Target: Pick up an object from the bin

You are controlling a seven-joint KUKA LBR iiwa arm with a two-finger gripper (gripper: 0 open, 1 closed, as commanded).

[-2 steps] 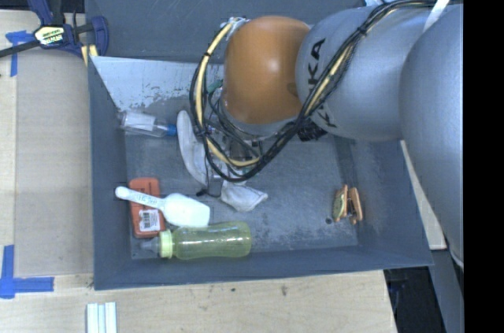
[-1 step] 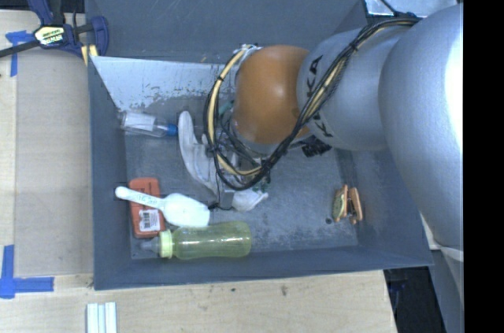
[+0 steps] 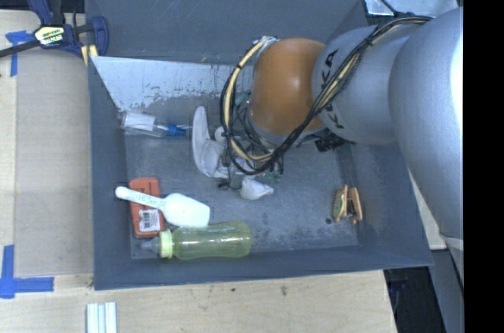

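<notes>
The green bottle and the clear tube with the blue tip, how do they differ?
The green bottle is tinted yellow-green, while the clear tube is see-through with a blue tip. The bottle is longer and thicker than the tube. The bottle lies along the bin's lower wall beside an orange pack, and the tube lies near the upper wall, apart. Both lie on their sides.

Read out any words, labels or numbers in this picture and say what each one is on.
"KUKA", black letters partly behind cables: on the arm's grey housing.
White label on the orange packet: too small to read.
</notes>
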